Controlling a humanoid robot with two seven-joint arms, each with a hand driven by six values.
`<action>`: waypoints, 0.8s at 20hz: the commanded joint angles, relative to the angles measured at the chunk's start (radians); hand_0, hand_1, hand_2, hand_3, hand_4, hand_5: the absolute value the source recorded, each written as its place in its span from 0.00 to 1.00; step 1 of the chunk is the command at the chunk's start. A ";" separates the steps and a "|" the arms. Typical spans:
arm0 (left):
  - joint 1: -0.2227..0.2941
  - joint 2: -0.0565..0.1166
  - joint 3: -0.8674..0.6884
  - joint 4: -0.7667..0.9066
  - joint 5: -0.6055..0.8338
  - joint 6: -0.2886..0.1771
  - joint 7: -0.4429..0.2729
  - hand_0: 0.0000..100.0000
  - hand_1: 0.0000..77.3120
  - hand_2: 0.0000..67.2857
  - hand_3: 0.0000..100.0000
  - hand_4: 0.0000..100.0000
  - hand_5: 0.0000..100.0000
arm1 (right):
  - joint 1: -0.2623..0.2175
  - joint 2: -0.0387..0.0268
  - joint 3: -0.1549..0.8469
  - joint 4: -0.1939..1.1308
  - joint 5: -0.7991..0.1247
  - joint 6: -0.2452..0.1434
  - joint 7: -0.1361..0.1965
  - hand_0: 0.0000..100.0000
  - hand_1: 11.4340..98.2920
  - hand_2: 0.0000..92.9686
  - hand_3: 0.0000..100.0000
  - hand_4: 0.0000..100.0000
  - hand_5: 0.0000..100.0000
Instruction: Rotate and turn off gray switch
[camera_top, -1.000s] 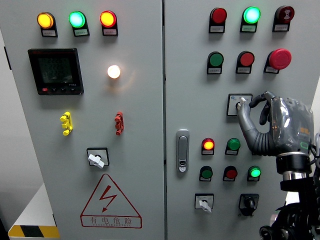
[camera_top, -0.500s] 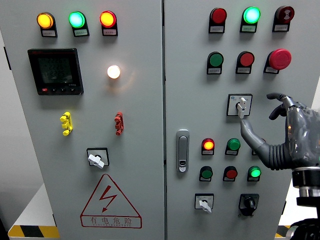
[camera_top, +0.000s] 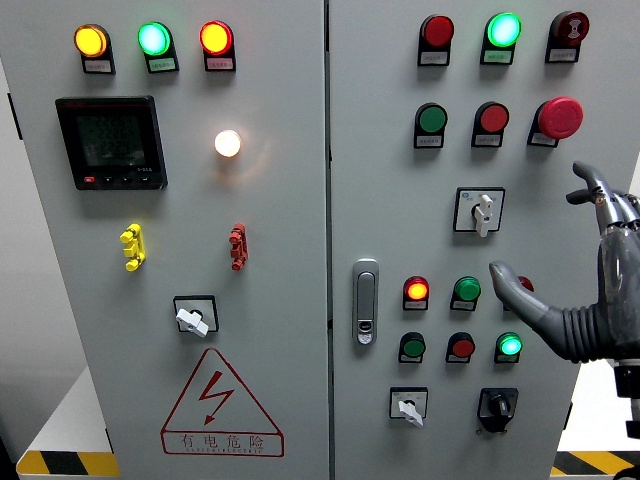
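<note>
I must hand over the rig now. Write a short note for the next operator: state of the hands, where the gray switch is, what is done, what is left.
Right hand: open, holds nothing, off the panel at the right edge, thumb toward the indicator lamps.
Left hand: not in view.
Gray switch: right door, middle row, on its square plate; lever points straight down, nothing touching it.
Done: the hand has released the switch and pulled back to the right over the last second.
Left: confirm that lever-down means off; the pictures do not show this. The green lamp just below is unlit.

Gray switch (camera_top: 482, 212) on a square plate, right cabinet door, its pale lever pointing straight down, untouched.
</note>
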 joint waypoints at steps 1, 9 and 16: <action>0.000 0.000 0.000 0.000 0.000 0.000 0.000 0.88 0.00 0.20 0.19 0.08 0.11 | -0.027 0.0017 0.026 0.033 -0.010 0.009 0.068 0.00 0.30 0.17 0.23 0.13 0.28; 0.000 0.000 0.000 0.000 0.001 0.000 0.000 0.89 0.00 0.20 0.19 0.08 0.11 | -0.099 0.0017 0.071 0.110 -0.033 0.037 0.159 0.00 0.30 0.15 0.20 0.10 0.26; 0.000 0.000 0.000 0.000 0.001 0.000 0.000 0.89 0.00 0.20 0.19 0.08 0.11 | -0.141 0.0017 0.083 0.167 -0.051 0.078 0.213 0.00 0.31 0.14 0.19 0.10 0.23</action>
